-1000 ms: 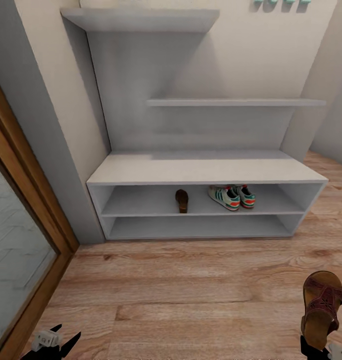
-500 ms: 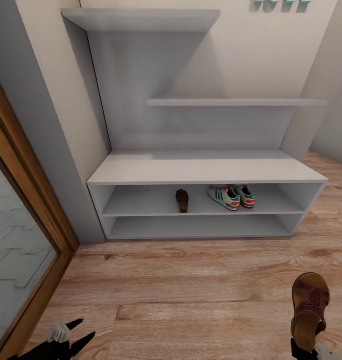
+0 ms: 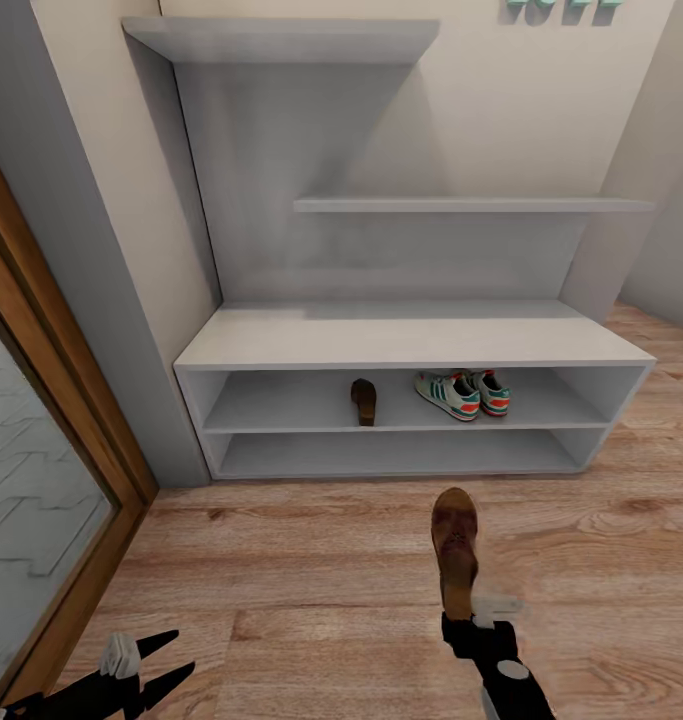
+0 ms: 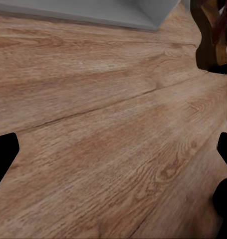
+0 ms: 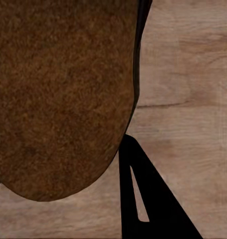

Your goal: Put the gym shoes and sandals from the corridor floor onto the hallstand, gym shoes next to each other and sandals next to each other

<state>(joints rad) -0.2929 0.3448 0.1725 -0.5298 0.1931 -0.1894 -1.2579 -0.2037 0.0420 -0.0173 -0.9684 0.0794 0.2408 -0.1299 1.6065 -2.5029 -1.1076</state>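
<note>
Wood-plank corridor floor (image 3: 311, 590) extends up to the light-grey hallstand (image 3: 411, 340), whose upper open shelf row carries one brown sandal (image 3: 363, 400) and, further toward the robot's right, the two gym shoes (image 3: 463, 393) side by side. Right gripper (image 3: 473, 622) is clamped on the heel end of the second sandal (image 3: 454, 548), holding it above the floor in front of the hallstand with its toe toward the shelves. Left gripper (image 3: 146, 668) is low over the planks with its fingers spread apart and nothing between them.
</note>
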